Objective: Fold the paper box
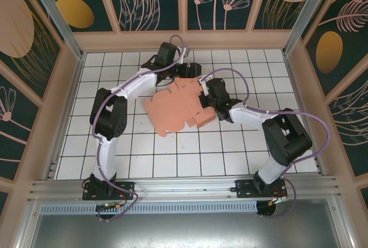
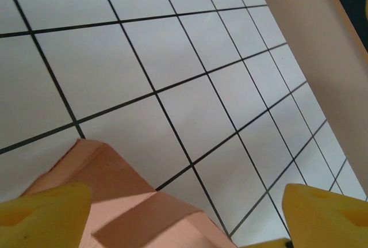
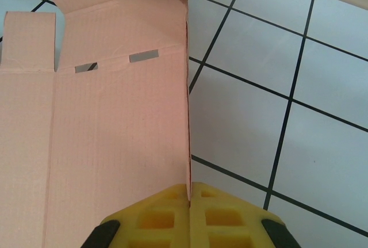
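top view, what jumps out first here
A salmon-pink box, a mostly flat sheet, lies mid-table between the two arms. The right pincer is shut on its edge. The left pincer hangs open over one corner.

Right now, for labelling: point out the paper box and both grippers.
paper box (image 1: pixel 175 110), top view, middle panel.
left gripper (image 2: pixel 184 219), left wrist view, gap between fingertips.
right gripper (image 3: pixel 190 193), right wrist view, closed fingertips' seam.

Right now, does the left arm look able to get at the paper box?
Probably yes. The left gripper is open at the paper box, whose corner lies between its fingers; the right gripper, shut on another edge, is not in the way.
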### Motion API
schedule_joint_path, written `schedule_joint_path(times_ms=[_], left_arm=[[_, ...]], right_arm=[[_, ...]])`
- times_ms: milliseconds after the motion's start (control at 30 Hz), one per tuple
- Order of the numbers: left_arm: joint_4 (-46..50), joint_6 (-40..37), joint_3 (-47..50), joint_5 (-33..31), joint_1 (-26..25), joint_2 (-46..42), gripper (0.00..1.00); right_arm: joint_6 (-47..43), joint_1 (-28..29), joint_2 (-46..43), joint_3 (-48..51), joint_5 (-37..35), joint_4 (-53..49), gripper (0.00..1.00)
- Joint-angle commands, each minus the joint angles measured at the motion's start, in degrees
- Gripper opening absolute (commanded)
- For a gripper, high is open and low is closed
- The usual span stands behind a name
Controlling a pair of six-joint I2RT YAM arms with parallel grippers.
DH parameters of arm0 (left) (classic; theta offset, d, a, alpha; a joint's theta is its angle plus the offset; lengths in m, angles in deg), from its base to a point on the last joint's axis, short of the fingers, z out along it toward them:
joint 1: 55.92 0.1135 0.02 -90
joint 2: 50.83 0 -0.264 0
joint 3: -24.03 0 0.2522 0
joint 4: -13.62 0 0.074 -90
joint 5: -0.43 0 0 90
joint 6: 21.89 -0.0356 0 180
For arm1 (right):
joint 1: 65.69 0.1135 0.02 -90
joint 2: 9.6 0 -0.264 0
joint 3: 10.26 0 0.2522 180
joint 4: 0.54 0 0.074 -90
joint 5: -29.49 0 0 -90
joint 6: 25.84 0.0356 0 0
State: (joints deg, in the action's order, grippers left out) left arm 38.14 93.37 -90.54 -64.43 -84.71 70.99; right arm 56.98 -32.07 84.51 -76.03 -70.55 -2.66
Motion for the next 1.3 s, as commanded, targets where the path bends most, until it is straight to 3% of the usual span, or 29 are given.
schedule_joint_path(times_ms=[0,100,300,733,933,1067,1200,1267], left_arm=[[1.04,-1.24,-0.64,-3.12,-0.30,-2.04,0.88],[3.24,-1.27,-2.74,-2.16,-0.30,-0.45,0.84],[3.34,3.02,-2.52,3.41,-0.61,2.35,0.63],[-5.41,13.70,4.64,10.86,-1.96,-0.72,0.55],[-10.41,18.58,4.63,13.25,-2.01,0.32,0.45],[-10.90,19.49,4.28,13.38,-2.03,1.22,0.32],[-7.66,17.10,4.40,10.83,-2.03,0.74,0.38],[-6.75,16.44,4.42,9.75,-2.05,0.55,0.52]], right_arm=[[-0.30,0.53,-1.12,0.18,-1.14,0.93,0.00],[-0.19,0.58,-0.99,0.12,-1.17,1.01,0.00],[-0.11,0.62,-0.43,-0.76,-1.55,0.53,0.00],[-1.57,1.96,0.44,-2.28,-4.23,-0.69,0.00],[-2.68,3.09,1.19,-2.96,-5.99,-1.53,0.00],[-2.73,3.17,1.25,-3.01,-6.40,-1.68,0.00],[-2.96,3.15,1.08,-2.79,-7.27,-1.97,0.00],[-3.02,3.20,1.07,-2.86,-7.36,-2.03,0.00]])
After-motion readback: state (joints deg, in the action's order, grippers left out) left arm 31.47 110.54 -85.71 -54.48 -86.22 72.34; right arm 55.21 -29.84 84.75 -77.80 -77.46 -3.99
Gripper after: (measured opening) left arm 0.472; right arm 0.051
